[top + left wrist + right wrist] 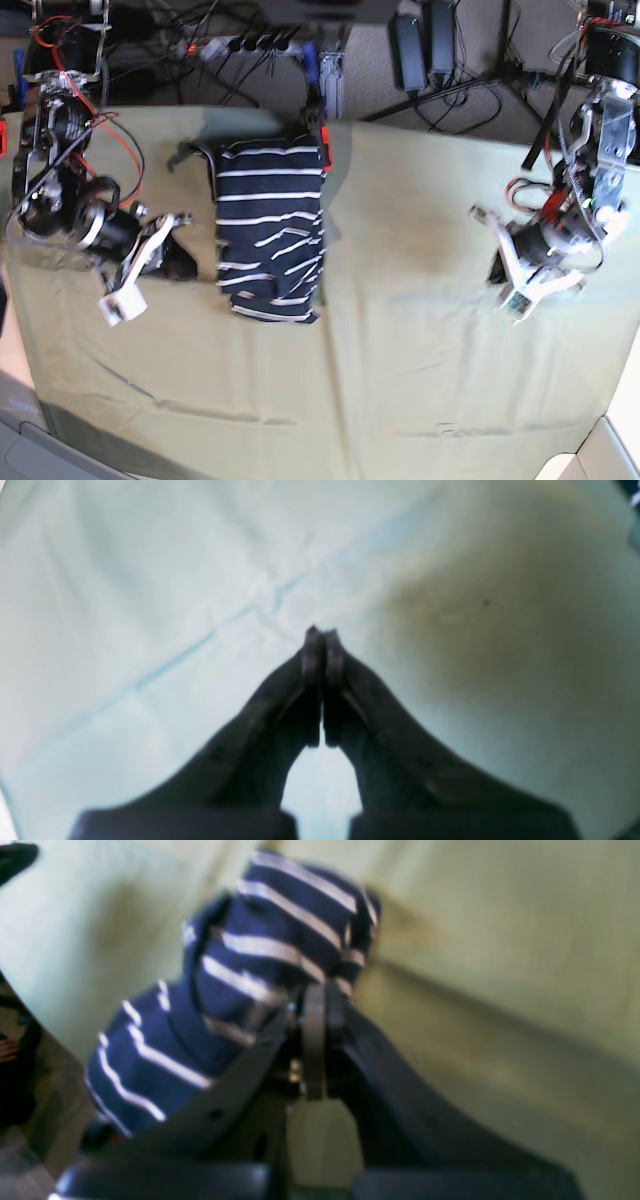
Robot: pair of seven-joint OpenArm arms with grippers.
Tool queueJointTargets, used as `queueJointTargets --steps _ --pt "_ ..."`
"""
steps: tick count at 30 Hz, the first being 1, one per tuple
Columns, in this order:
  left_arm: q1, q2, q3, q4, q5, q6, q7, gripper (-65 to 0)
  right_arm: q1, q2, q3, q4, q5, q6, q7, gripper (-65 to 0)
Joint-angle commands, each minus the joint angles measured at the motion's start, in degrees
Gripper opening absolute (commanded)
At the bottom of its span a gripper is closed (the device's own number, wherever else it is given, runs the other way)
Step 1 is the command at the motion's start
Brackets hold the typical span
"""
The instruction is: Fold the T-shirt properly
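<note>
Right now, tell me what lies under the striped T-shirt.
The T-shirt lies folded on the pale green cloth, which shows all around it. Whatever is beneath the cloth, and the shirt's lower layers, are covered.

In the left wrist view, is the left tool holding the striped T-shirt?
No. The left tool has its jaws shut on nothing, with only the plain pale green cloth beneath it.
</note>
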Motion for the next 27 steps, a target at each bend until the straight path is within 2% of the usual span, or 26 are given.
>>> queueJointTargets --steps 1,8,13,16,21,24,27 --pt "1.18 -0.83 -2.03 1.97 -1.07 -1.18 -0.79 -65.0 -0.98 1.49 1.79 1.31 0.7 4.63 0.92 -65.0" --pt "17.99 -0.76 -13.27 9.22 -2.34 -1.38 -0.42 -65.0 -16.09 4.55 14.49 5.09 1.7 4.61 0.76 -65.0" --pt "30.91 -0.26 -20.39 12.61 -3.39 -1.38 -0.57 -65.0 -28.61 4.55 22.36 7.37 3.34 4.63 -0.33 -65.0" --pt "37.55 1.73 -22.53 12.11 -4.2 -2.45 -0.76 -65.0 -36.39 4.52 24.74 7.8 3.28 4.63 -0.35 -65.0" --pt "43.69 6.1 -22.43 3.98 -3.98 -2.47 -1.49 -65.0 -47.36 2.91 24.9 5.64 2.69 4.55 -0.31 -65.0" --pt "43.63 8.81 -22.27 -4.83 -1.36 -2.47 -3.1 -65.0 -51.21 0.85 24.92 1.73 1.51 4.44 0.46 -65.0" --pt "41.16 9.84 -20.09 -15.08 1.79 -2.45 -4.48 -65.0 -52.04 -0.7 24.9 -5.16 -0.02 4.37 2.82 -65.0"
